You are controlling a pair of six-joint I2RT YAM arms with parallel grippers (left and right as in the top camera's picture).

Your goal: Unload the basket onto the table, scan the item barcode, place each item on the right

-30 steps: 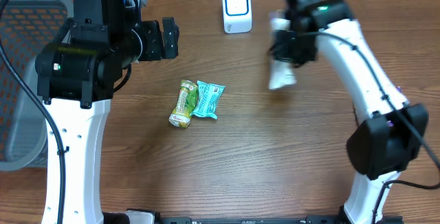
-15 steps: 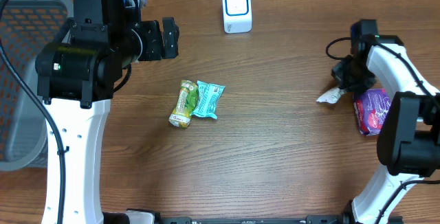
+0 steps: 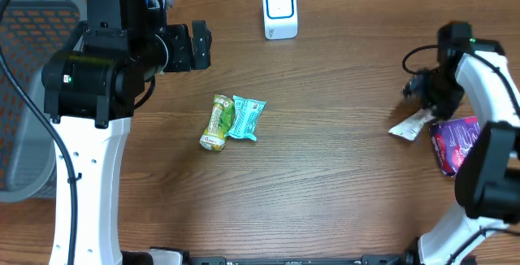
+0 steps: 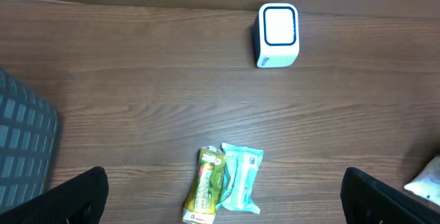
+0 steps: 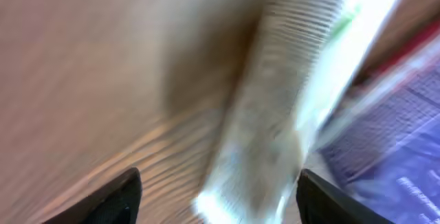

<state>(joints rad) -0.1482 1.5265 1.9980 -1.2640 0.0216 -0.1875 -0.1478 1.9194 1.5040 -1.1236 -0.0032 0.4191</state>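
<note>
Two snack bars [image 3: 231,120] wait mid-table below the scanner [image 3: 280,10]. The white packet [image 3: 410,125] lies beside a purple pack [image 3: 459,143], under the right gripper's [image 5: 221,200] spread fingers, apparently set aside. Meanwhile the left gripper [image 3: 193,45] gapes empty.

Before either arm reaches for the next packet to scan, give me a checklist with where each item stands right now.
1. Right gripper open: ok.
2. White packet on the table beside the purple pack: ok.
3. Left gripper open: ok.
4. Scanner upright, nothing in front of it: ok.
5. Green packet and teal packet apart: not ok, they touch.
6. Barcode on either showing: cannot tell.
</note>
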